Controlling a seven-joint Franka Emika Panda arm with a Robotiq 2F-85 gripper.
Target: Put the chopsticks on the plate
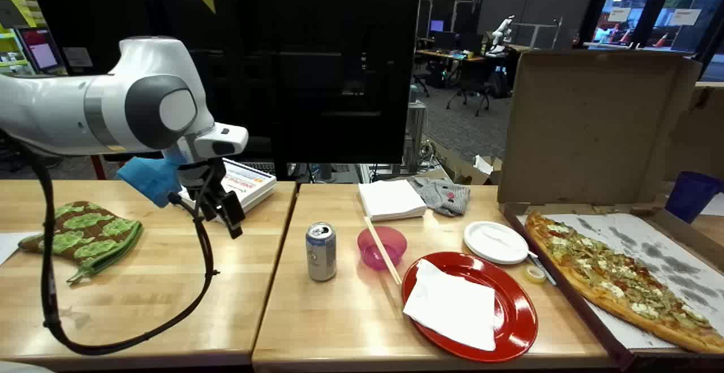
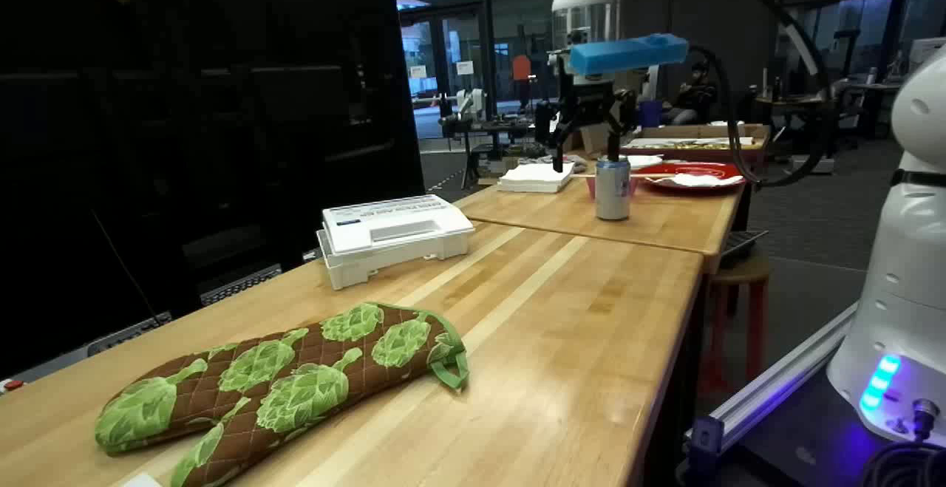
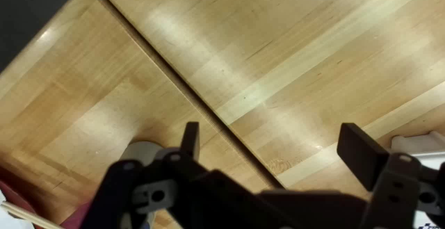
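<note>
Side by side, two wooden tables (image 1: 317,328), with a narrow seam (image 3: 188,90) between. Above, a white robot arm (image 1: 62,112). Bends downward at the wrist. Then a cardboard pizza box (image 1: 594,135), lid raised, pizza (image 1: 628,288) inside. Next, a brown-and-green oven mitt (image 2: 295,380), lying on the wood. Then the red plate (image 1: 516,322), partly covered by a white napkin (image 1: 452,305). Then the gripper (image 3: 274,148). Hangs above the tabletop near the seam, well apart from the plate. Stands wide, fingers (image 3: 190,138) far from each other, with bare wood and the seam in sight between them in the wrist view. Holds nothing, touches nothing. Smaller, a pink bowl (image 1: 370,257) and, near it, an upright soda can (image 1: 321,260). Thinnest of all, the pale chopsticks (image 1: 383,251). Lie aslant across the bowl, with one end at the plate's edge; impossible to tell whether touching it.
</note>
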